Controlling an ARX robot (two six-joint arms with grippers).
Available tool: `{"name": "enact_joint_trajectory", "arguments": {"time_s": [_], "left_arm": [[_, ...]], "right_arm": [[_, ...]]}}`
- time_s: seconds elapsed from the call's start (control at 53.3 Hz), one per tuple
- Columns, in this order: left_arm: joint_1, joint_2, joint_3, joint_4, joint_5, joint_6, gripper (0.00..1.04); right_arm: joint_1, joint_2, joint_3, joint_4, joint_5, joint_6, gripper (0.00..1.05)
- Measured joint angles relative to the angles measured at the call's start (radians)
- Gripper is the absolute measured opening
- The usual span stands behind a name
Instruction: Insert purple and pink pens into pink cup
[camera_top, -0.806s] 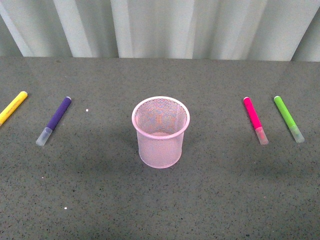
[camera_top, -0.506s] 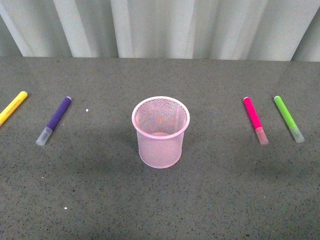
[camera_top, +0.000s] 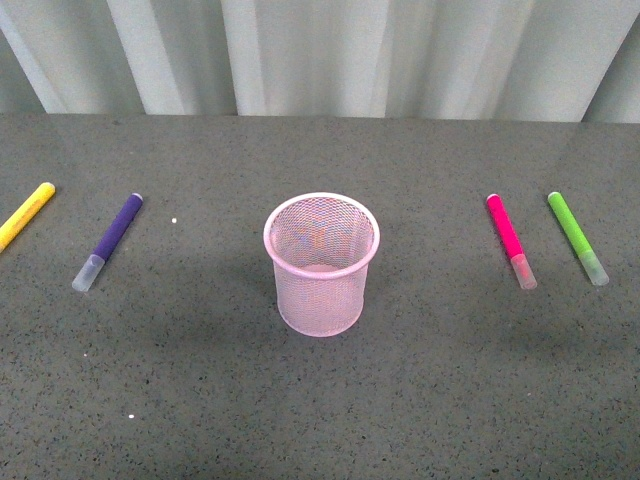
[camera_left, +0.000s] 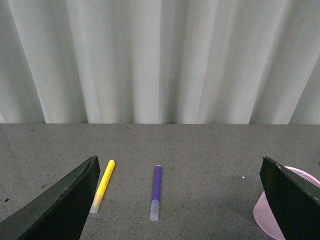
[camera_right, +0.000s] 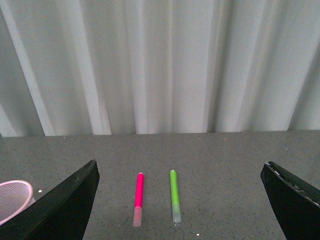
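– What is the biggest thing here?
– The white curtain (camera_top: 320, 55) at the back. Next is the dark grey table (camera_top: 320, 410) with little specks.
– Where is the pink cup?
– The pink cup (camera_top: 321, 265) stands upright in the middle of the table, open end up.
– And the robot's hands?
– The left gripper (camera_left: 179, 159) is spread wide. Its two black fingers (camera_left: 60, 210) are far apart and hold nothing. The right gripper (camera_right: 182, 162) is spread wide too, and holds nothing.
– Where are the pens?
– The purple pen (camera_top: 108, 241) lies flat on the left, well apart from the cup, with its clear cap toward the robot. The yellow marker (camera_top: 25, 215) lies further left. The pink pen (camera_top: 510, 241) lies flat on the right, well apart from the cup, with its cap toward the robot. The lime-green marker (camera_top: 577, 238) is near it, further right
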Motion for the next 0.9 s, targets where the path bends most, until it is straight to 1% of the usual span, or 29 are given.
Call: {"name": "enact_joint_trajectory", "arguments": {"time_s": [0.9], "left_arm": [[0.0, 0.0, 0.0, 0.0, 0.0, 0.0, 0.98]], "right_arm": [[0.0, 0.0, 0.0, 0.0, 0.0, 0.0, 0.98]]}}
